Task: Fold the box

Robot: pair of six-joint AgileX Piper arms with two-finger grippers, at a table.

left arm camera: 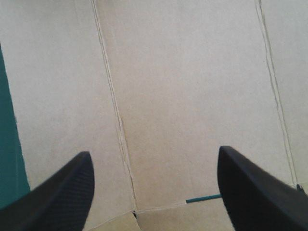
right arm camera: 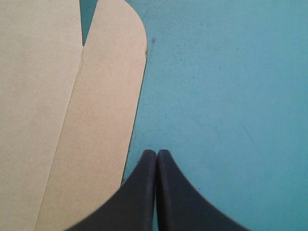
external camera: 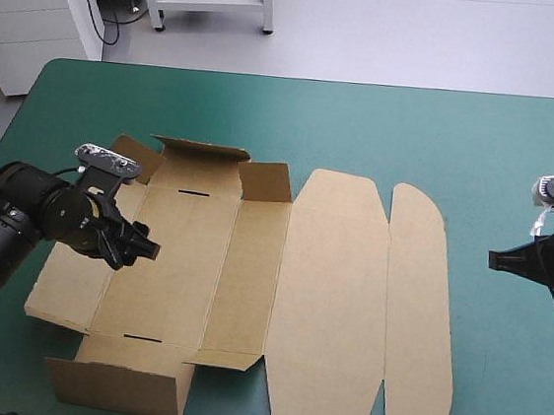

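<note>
High view: cut brown board box is laid mostly flat on teal-green table cover, small flaps at its left part raised. Over those left panels the left gripper is held released, black fingers parted. Near the rounded flap, the right gripper is clenched, empty.

The brown box lies mostly flat, its left-end flaps seemingly raised.
</note>
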